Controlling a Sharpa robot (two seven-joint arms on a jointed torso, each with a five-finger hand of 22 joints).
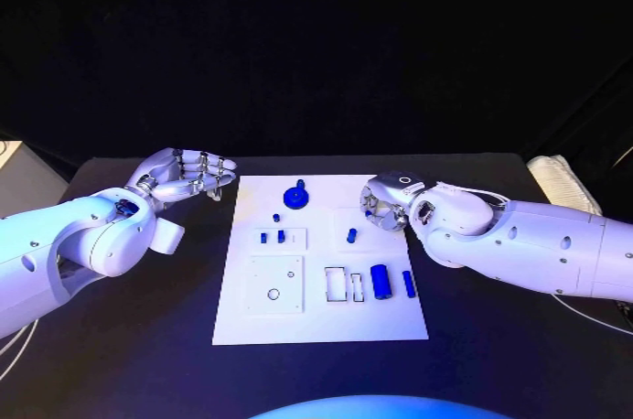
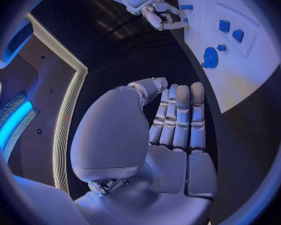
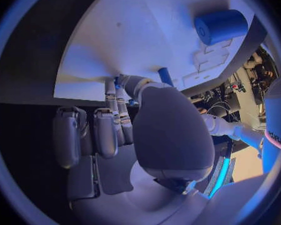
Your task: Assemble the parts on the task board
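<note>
The white task board [image 1: 323,254] lies mid-table. On it are a blue round knob piece [image 1: 297,197], a short blue peg [image 1: 352,235], two small blue blocks [image 1: 272,237], a blue cylinder [image 1: 380,281] and a thin blue bar [image 1: 409,284]. My left hand [image 1: 185,175] hovers off the board's far left corner, fingers partly curled and together, holding nothing [image 2: 178,120]. My right hand [image 1: 385,202] hangs over the board's far right part, just beyond the peg. Its fingers [image 3: 115,110] curl down toward the board [image 3: 147,30], and the thumb hides the tips. The cylinder [image 3: 220,26] lies farther along the board.
The board carries a square plate with a hole [image 1: 274,284] and narrow rectangular slots [image 1: 335,284] beside the cylinder. A pale ribbed object [image 1: 561,183] sits at the table's right edge, and a white box [image 1: 11,163] stands off the left edge. Black tabletop surrounds the board.
</note>
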